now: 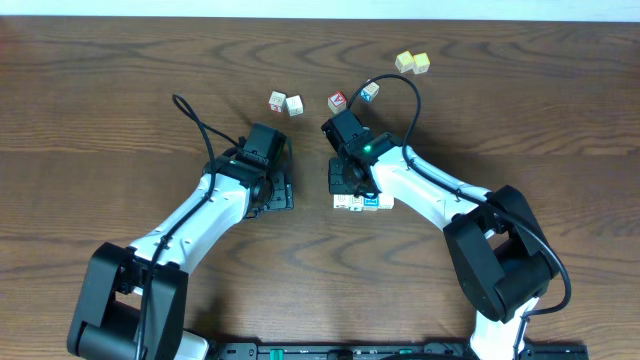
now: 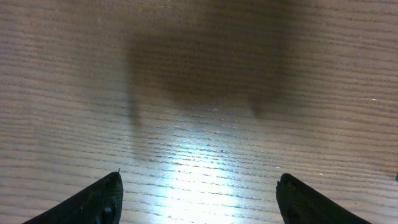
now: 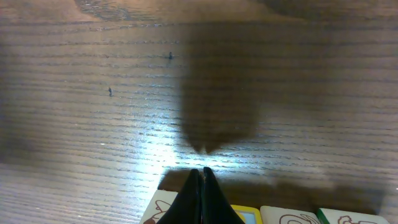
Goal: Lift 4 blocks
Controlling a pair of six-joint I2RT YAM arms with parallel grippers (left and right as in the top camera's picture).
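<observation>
My right gripper, pinched together, sits by the row of blocks at centre frame. None look lifted yet. My left gripper gapes empty.

White arms, black joints, black left hand, black right hand, looping black cables, green light

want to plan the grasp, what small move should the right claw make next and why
Probably open the right claw. It is shut, with its tips right by the row of blocks, so as it stands it cannot take hold of any of them.
</observation>
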